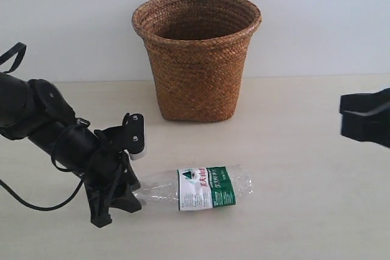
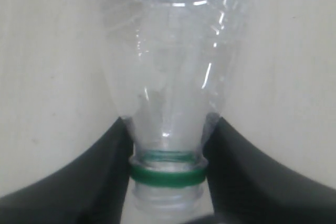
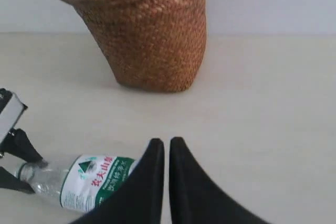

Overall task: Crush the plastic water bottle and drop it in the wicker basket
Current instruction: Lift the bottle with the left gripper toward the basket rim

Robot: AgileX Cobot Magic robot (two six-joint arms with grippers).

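The plastic water bottle lies on its side on the table, crushed, neck pointing left. My left gripper is shut on its neck. In the left wrist view the black fingers press both sides of the neck of the bottle at the green ring; bare threads show and no cap is seen. The wicker basket stands upright behind the bottle. My right gripper hovers at the right edge, shut and holding nothing. Its wrist view shows the gripper with tips together, the bottle and the basket.
The pale table runs back to a white wall behind the basket. The left arm's black cable loops over the table at the left.
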